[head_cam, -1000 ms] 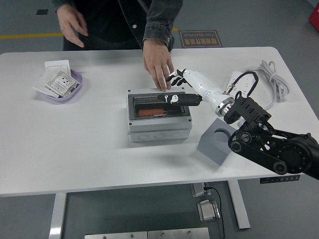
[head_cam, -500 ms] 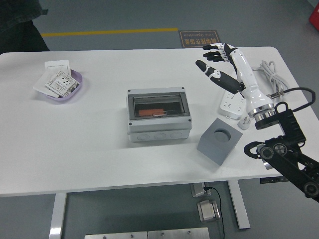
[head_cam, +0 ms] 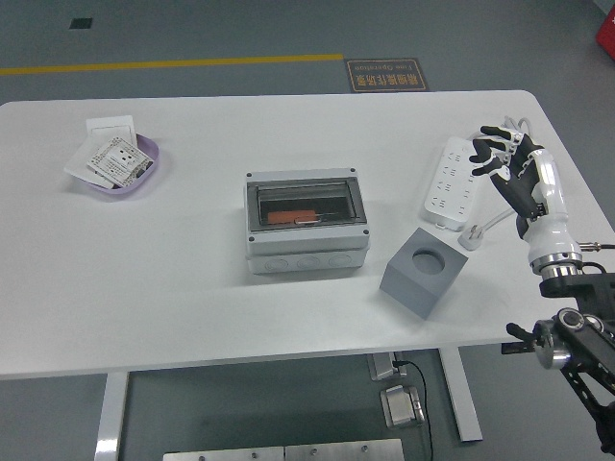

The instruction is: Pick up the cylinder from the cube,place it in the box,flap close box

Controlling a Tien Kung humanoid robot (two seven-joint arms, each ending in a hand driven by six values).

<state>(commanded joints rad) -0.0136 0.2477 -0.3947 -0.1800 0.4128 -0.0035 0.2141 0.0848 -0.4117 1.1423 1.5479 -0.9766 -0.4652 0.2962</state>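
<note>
A: Where does the box (head_cam: 307, 221) sit, and how does its flap stand?

B: The grey box rests near the middle of the white table (head_cam: 192, 307); its clear flap lies down flat over the opening; through it an orange-red cylinder (head_cam: 291, 216) shows lying on its side inside the box.

A: And the cube (head_cam: 422, 272)?

B: The grey cube stands just right of the box and slightly nearer, apart from it; the round socket in its top face holds nothing.

A: What of the robot's right hand (head_cam: 512, 165)?

B: It is raised at the right side of the table, above the table's right edge and just right of the white power strip (head_cam: 451, 194); its fingers (head_cam: 490, 134) are bent but spread, gripping nothing; the white forearm runs down to the black arm at the lower right corner.

A: Anything else on the table?

B: A lilac dish (head_cam: 146, 165) sits at the far left, with small printed white packets in it; a white card (head_cam: 110, 126) lies touching its far side; the power strip's plug (head_cam: 472, 236) rests near the cube's far right corner; part of the strip's white cable shows behind the hand.
</note>
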